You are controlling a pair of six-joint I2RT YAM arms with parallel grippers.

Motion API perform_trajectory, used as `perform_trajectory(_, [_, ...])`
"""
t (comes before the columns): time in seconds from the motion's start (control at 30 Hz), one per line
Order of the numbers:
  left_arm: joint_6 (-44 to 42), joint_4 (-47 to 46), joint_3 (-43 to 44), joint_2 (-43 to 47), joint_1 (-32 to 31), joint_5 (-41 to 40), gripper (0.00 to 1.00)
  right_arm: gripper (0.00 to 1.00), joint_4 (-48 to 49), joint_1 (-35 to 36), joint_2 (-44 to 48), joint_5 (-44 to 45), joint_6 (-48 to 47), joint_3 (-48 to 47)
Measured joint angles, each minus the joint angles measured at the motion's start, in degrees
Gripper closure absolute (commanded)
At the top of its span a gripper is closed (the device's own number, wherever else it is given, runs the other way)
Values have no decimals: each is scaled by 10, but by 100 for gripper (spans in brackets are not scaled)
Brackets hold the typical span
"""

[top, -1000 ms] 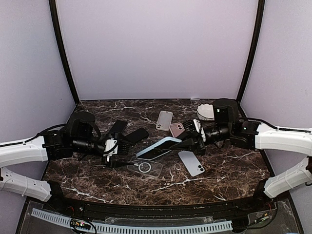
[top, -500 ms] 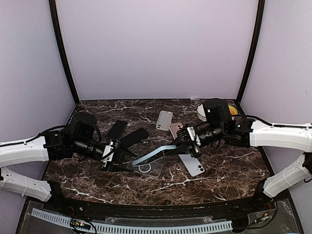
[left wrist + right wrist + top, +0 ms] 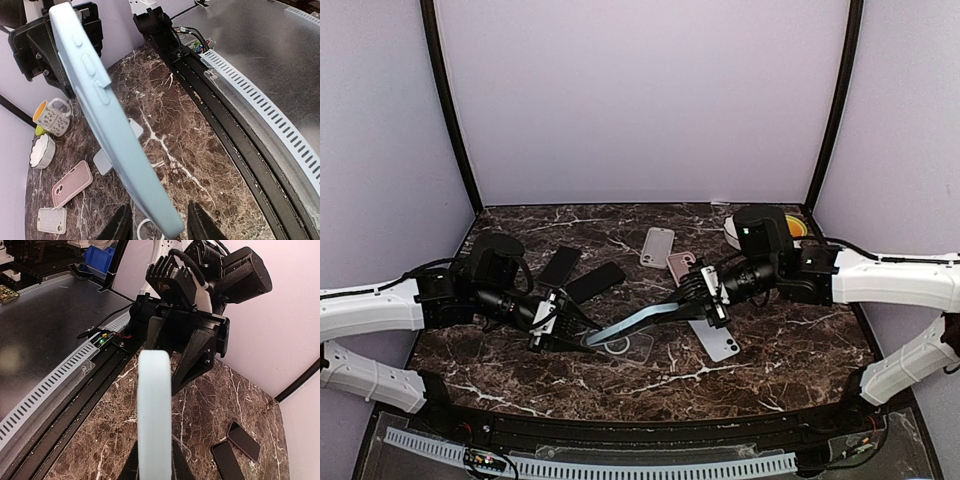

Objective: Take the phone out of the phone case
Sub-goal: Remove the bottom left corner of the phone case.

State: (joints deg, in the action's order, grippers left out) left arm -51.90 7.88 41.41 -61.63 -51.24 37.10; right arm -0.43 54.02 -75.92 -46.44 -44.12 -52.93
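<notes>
A light blue phone case (image 3: pixel 638 323) with the phone inside is held on edge above the table. My right gripper (image 3: pixel 705 295) is shut on its right end; in the right wrist view the case (image 3: pixel 155 410) stands edge-on between that gripper's (image 3: pixel 154 467) fingers. My left gripper (image 3: pixel 582 335) is open, and its fingers straddle the case's left end with a gap on each side. In the left wrist view the case (image 3: pixel 107 117) runs down between that gripper's (image 3: pixel 159 222) fingertips. The phone's screen is hidden.
A clear case with a ring (image 3: pixel 620 346) lies under the left gripper. A pale phone (image 3: pixel 712 335), a pink case (image 3: pixel 682 266), a white case (image 3: pixel 658 246) and two black phones (image 3: pixel 558 266) (image 3: pixel 595 282) lie around. A mug (image 3: pixel 794 227) and bowl (image 3: pixel 740 231) stand back right.
My right gripper has carried the blue case leftward and turned it on edge. My left gripper has moved toward it, and its open fingers now straddle the case's end.
</notes>
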Motion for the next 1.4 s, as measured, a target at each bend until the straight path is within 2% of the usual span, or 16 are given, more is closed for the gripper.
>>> perform_trajectory(0.3, [-1, 5, 0, -6, 0, 9, 69, 100, 4, 11, 0, 10, -3, 0])
perform_trajectory(0.83, [-35, 62, 0, -22, -12, 29, 69, 100, -69, 83, 1, 104, -77, -23])
perform_trajectory(1.4, [-71, 90, 0, -39, -37, 29, 72, 100, -132, 125, -8, 146, -133, -46])
